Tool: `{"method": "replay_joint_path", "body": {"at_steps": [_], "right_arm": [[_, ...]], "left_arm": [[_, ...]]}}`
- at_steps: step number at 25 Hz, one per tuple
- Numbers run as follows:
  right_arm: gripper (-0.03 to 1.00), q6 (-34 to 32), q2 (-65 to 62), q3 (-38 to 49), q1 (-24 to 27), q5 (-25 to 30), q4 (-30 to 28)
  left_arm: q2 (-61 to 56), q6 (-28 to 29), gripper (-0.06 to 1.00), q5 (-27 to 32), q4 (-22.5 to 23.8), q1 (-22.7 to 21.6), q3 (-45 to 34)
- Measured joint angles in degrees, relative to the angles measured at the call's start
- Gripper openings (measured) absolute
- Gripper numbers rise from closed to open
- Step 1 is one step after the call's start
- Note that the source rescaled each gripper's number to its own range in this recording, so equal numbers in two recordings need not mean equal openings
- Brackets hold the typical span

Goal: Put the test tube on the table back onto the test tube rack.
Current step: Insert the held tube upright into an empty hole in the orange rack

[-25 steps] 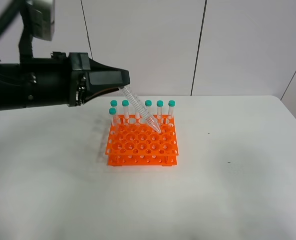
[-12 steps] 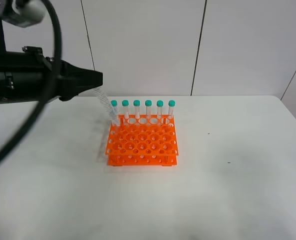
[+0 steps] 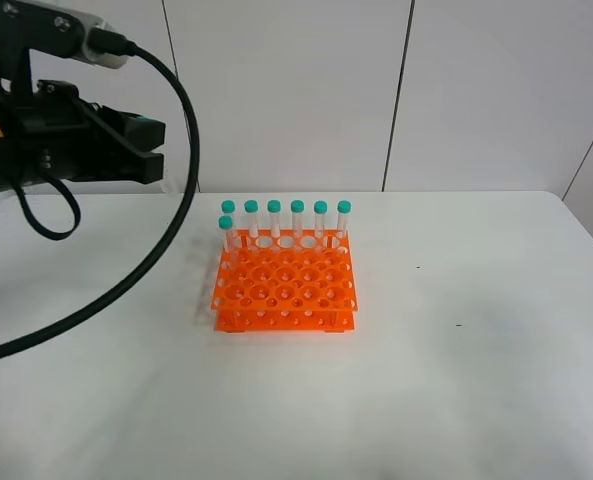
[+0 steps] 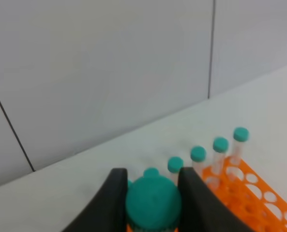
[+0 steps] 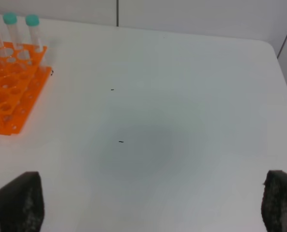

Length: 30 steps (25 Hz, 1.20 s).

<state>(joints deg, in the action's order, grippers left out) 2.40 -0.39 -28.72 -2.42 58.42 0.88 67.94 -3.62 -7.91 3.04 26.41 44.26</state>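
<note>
Far left: your left gripper (image 3: 148, 150) has pulled back off the test tube rack (image 3: 284, 285). 1 s ago it hung over the rack w/ the test tube tilted, tip over the mid holes. 0.5 s ago the tip had slid to the back-left corner. Now the gripper sits well apart from the rack, up and to the left, and nothing is over the holes.

Left wrist view: the test tube (image 4: 153, 200) hasn't been let go. Its teal cap fills the gap btwn the two fingers, w/ each finger tight against one side, so the jaws are pinching the cap. That cap looks far bigger than the racked caps behind it, so I judge it's in the grip, not in a hole. The tube body is hidden behind the cap here, but you can faintly make out part of it in the high view.

Middle: the rack stands on the table (image 3: 476, 340), not shifted. There are seven capped tubes (image 3: 297, 215) upright in it: six along the back row and one just in front at the left end. No extra cap has appeared.

Meaning, as I read it: the insertion didn't go through and the task is still open. You'll prob. need a fresh approach w/ the tube nearer upright and its tip over a free hole. A tilted entry looks likely to skid across the grid again.

Right: the right gripper (image 5: 147, 205) is idle. Its fingertips are at opposite edges of its wrist view, spread wide and holding nothing, over bare table w/ the rack off to one side.
</note>
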Motion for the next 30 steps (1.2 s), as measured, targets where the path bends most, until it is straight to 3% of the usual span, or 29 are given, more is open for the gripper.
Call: {"method": "replay_joint_path", "body": {"at_steps": [6, 11, 18, 23, 30], "right_arm": [[1.0, 0.0, 0.0, 0.0, 0.0, 0.0, 0.0], [1.0, 0.0, 0.0, 0.0, 0.0, 0.0, 0.0], [1.0, 0.0, 0.0, 0.0, 0.0, 0.0, 0.0], [1.0, 0.0, 0.0, 0.0, 0.0, 0.0, 0.04], [1.0, 0.0, 0.0, 0.0, 0.0, 0.0, 0.06]], "left_arm": [[9.36, 3.62, 0.0, -3.13, 4.22, 7.14, 0.01], [17.78, 3.62, 0.0, -4.13, 4.63, 10.92, 6.42], [28.85, 4.66, 0.0, -0.66, 4.7, 7.41, 17.86], [31.19, 7.62, 0.0, 1.37, 4.7, 3.39, 18.81], [34.11, 7.51, 0.0, -4.31, 4.7, 3.34, 18.47]]}}
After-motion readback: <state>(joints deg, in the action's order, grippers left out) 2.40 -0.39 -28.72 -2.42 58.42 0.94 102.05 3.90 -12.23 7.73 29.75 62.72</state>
